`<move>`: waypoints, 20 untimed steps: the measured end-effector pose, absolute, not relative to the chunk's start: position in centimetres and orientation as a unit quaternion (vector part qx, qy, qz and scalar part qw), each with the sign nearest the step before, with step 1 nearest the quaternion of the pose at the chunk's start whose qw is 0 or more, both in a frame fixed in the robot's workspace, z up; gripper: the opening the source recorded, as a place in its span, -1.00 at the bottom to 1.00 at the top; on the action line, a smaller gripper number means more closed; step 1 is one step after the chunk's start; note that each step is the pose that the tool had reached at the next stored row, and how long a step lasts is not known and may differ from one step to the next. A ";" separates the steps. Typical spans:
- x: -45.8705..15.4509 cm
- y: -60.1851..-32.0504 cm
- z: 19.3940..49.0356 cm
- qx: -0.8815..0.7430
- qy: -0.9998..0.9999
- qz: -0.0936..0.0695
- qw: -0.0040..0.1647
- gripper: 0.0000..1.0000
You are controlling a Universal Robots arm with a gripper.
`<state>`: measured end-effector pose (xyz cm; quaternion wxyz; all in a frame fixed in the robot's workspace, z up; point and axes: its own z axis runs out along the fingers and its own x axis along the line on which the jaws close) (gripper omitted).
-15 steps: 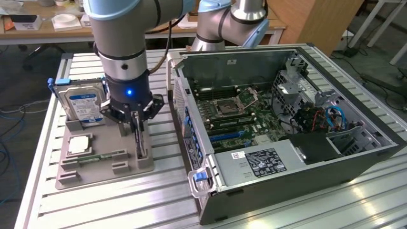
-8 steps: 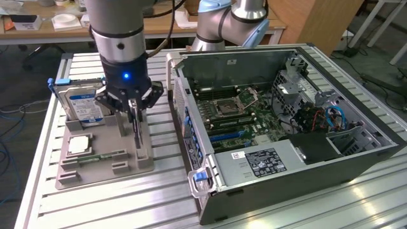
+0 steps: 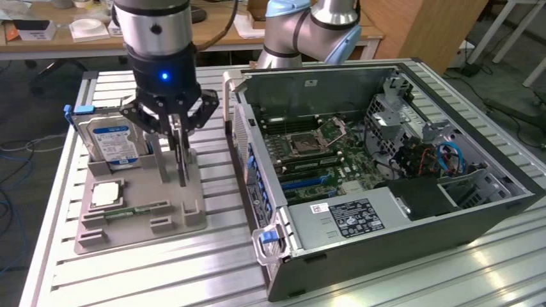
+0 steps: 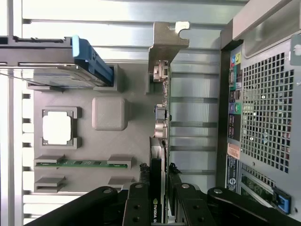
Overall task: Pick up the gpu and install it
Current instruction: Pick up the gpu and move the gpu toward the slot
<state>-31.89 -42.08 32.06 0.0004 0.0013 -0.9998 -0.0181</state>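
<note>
The gpu (image 3: 181,163) stands on edge in a slot of the grey holder (image 3: 137,224) at the exterior view's left. It is thin and mostly black, and its silver end bracket (image 4: 165,40) is at the far end in the wrist view. My gripper (image 3: 176,128) hangs straight over it, one finger on each face, shut on the card's upper edge. From the wrist, the gpu (image 4: 160,132) runs edge-on between my fingertips (image 4: 141,202), its black heatsink side against one pad. The open computer case (image 3: 384,160) lies to the exterior view's right, with blue motherboard slots (image 3: 307,181) visible.
A silver hard drive with a blue label (image 3: 111,142) stands in the holder behind my gripper. A square processor (image 3: 107,193) and a narrow memory stick (image 3: 137,209) lie in front. The case's rear panel (image 4: 263,103) is close beside the holder. Another robot arm (image 3: 307,29) stands behind the case.
</note>
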 end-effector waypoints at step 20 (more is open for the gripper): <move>-31.9 -42.1 41.0 0.001 -1.000 -0.016 0.000 -0.47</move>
